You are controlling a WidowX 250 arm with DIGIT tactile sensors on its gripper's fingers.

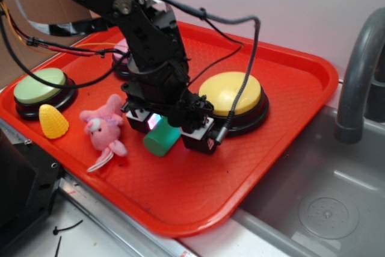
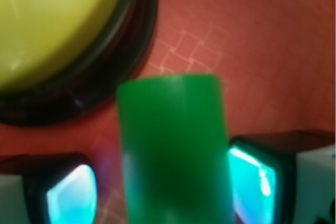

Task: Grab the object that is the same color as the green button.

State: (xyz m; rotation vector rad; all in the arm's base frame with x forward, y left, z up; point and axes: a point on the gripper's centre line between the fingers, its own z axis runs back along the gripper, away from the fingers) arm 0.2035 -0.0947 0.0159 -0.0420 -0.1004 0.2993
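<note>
Between the parted fingers of the pincer [image 2: 168,187] the green cylinder [image 2: 173,150] is straddled, ungripped, and could be rolled aside toward the yellow button [image 2: 58,19] if one finger lands first.

Yellow button [image 1: 231,93] crowds the gripper [image 1: 173,130]; bare tray [image 1: 240,173] lies open in front
</note>
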